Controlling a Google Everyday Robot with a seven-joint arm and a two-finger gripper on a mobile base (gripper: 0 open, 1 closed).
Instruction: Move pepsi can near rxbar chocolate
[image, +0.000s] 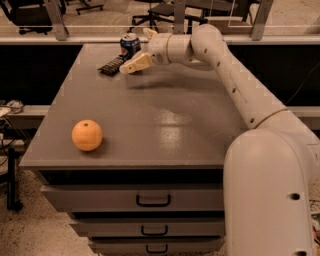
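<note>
While spread wide, gripper (136, 50) flanks pepsi can (129, 45).

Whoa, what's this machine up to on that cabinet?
A robot arm is reaching across the grey cabinet top to its far edge. Its hand is open right at the pepsi can, which stands upright close to the dark rxbar chocolate. An orange lies near the front edge, far from both.

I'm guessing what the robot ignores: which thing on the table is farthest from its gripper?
The orange, alone near the front left edge. The can and bar sit at the far edge, right beside the gripper.
</note>
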